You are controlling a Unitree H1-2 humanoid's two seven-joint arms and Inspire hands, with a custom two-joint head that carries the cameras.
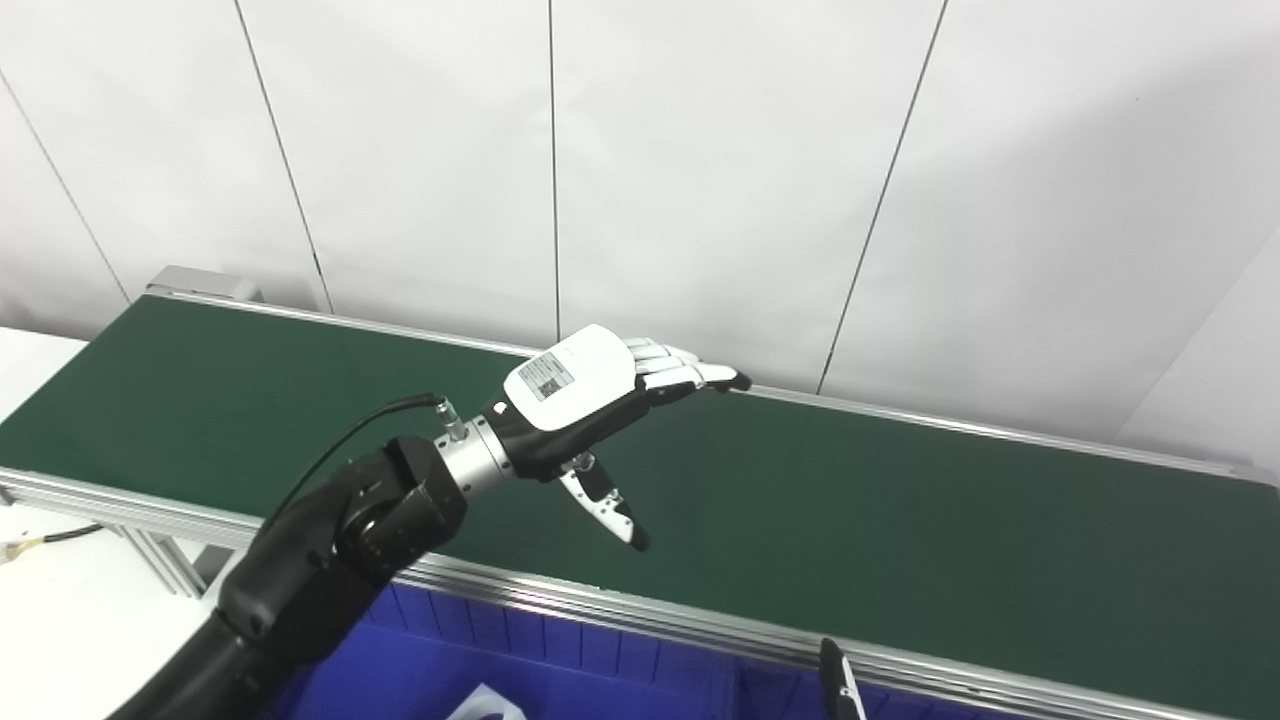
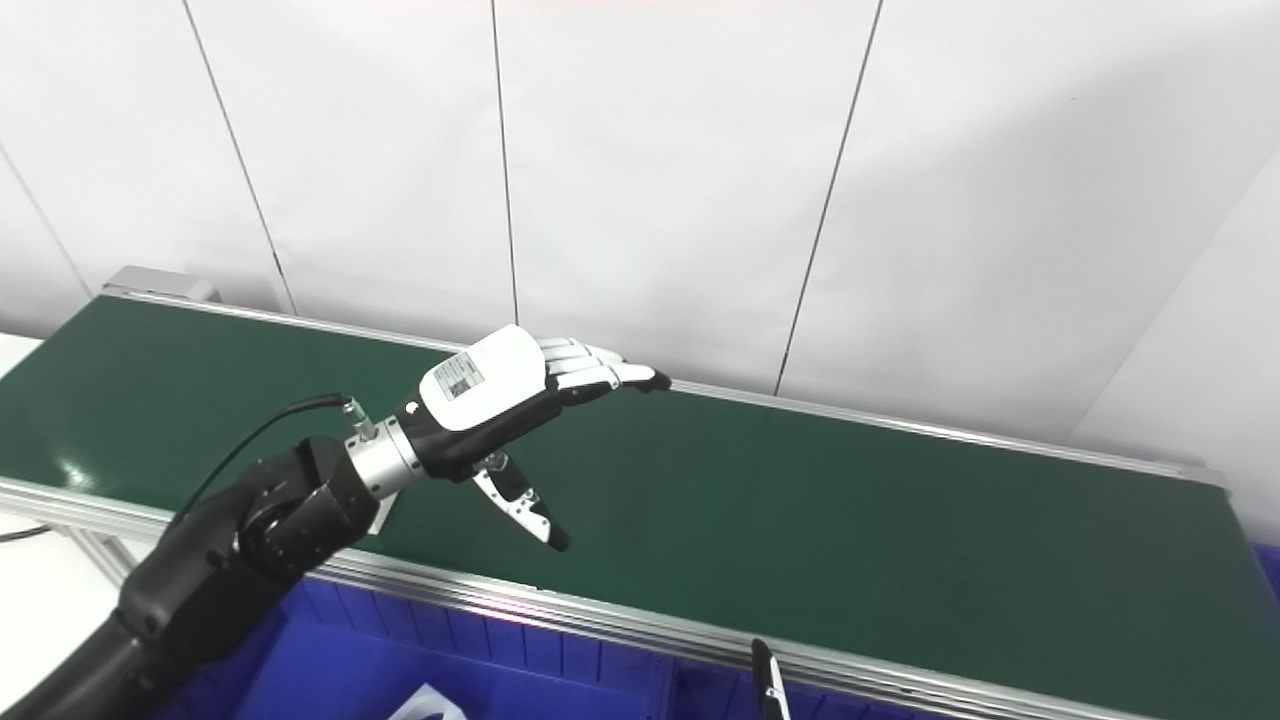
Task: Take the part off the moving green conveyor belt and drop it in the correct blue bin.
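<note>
Left hand (image 1: 585, 400) over green belt (image 1: 850, 500), fingers (image 1: 690, 375) spread and empty; right hand (image 1: 838, 680) cut off, grip unclear; blue bin (image 1: 560, 650) half hidden.

Your long dark green conveyor belt (image 1: 800, 500) with silver aluminium side rails runs from the upper left of the frame down to the lower right; you see a white part on its surface, mostly hidden behind your left wrist. Your blue ribbed plastic bin (image 1: 560, 650) sits along the bottom edge, below the near rail, holding something white, cut off.
</note>
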